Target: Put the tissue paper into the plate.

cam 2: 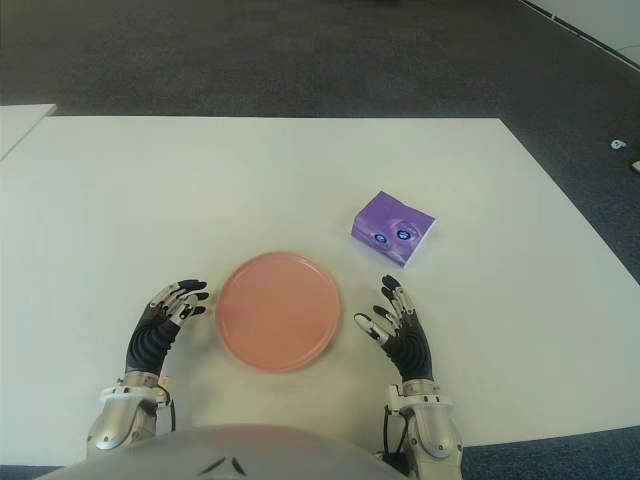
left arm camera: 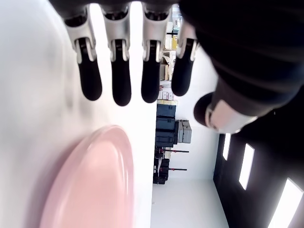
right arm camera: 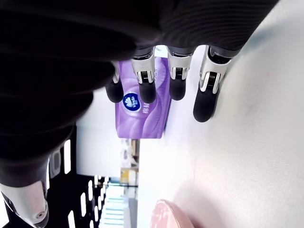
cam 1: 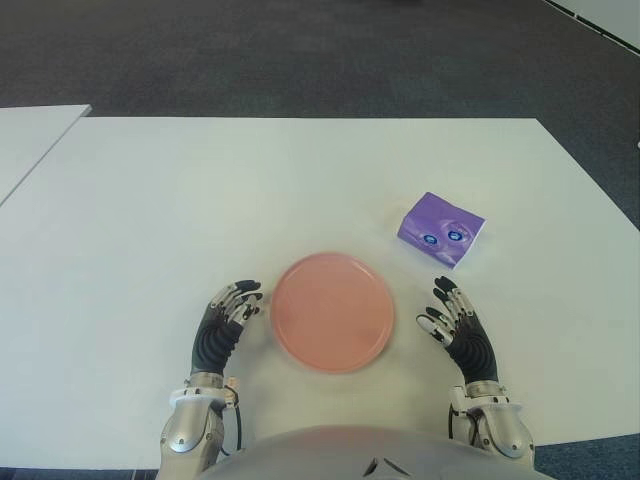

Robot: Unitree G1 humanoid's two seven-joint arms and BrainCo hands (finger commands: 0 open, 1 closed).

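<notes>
A white surface (cam 1: 200, 200) fills most of the eye views, its near edge cut off by the robot's grey body; dark carpet (cam 1: 300, 50) lies beyond it, and a second white surface (cam 1: 30, 135) shows only as a corner beyond its left edge. A round pink plate (cam 1: 332, 312) sits near the robot and holds nothing. The purple tissue paper pack (cam 1: 441, 229) lies on the surface to the right of the plate and farther from the robot, well apart from it. The left hand (cam 1: 225, 325) shows just left of the plate, fingers extended and holding nothing; the right hand (cam 1: 458, 330) shows right of the plate, between it and the pack, fingers likewise spread and empty; neither hand touches the surface.
</notes>
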